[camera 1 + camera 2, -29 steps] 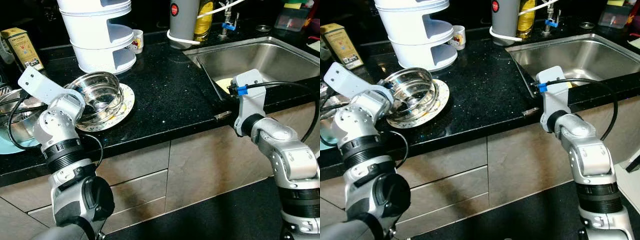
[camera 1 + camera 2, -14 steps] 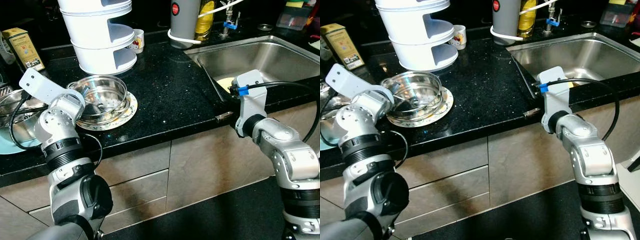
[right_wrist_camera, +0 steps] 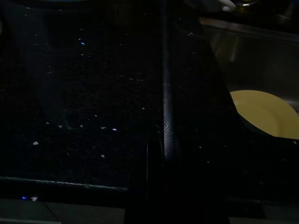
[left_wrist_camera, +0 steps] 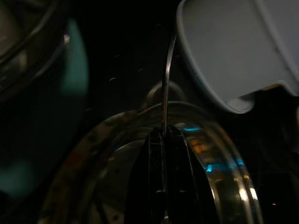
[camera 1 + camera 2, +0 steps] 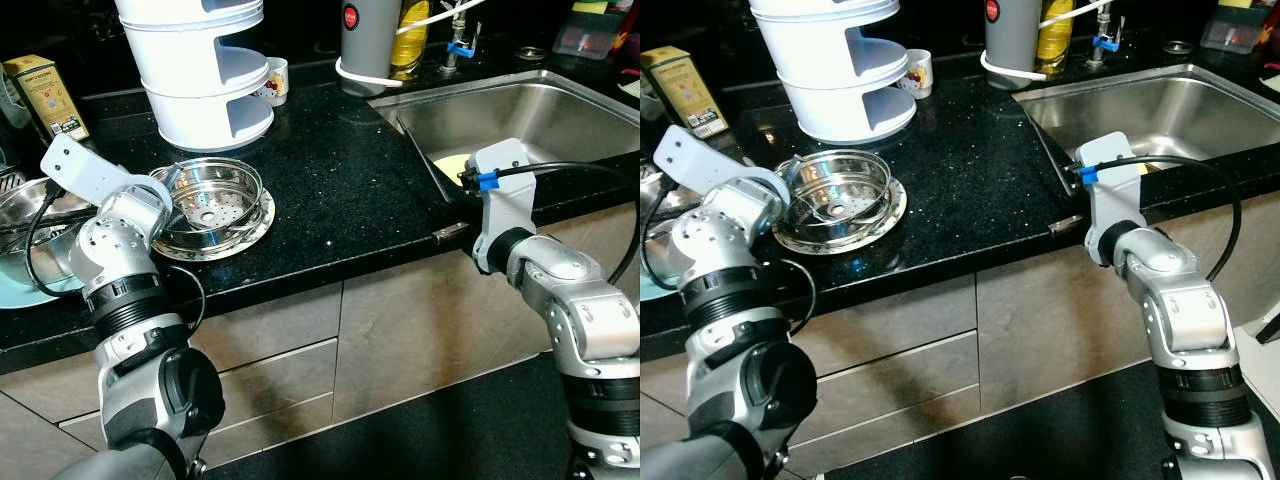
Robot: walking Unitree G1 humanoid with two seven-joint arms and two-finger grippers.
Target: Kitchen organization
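Left wrist view has the left gripper (image 4: 163, 140) clamped on a thin metal utensil; right gripper (image 3: 159, 144) fingers together.

one steamer basket (image 5: 207, 201), one patterned plate (image 5: 252, 226), one yellow dish (image 3: 264, 113)

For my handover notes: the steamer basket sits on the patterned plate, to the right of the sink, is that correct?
Not quite: the steamer basket sits on the patterned plate, but it lies left of the sink, as the left eye view shows.
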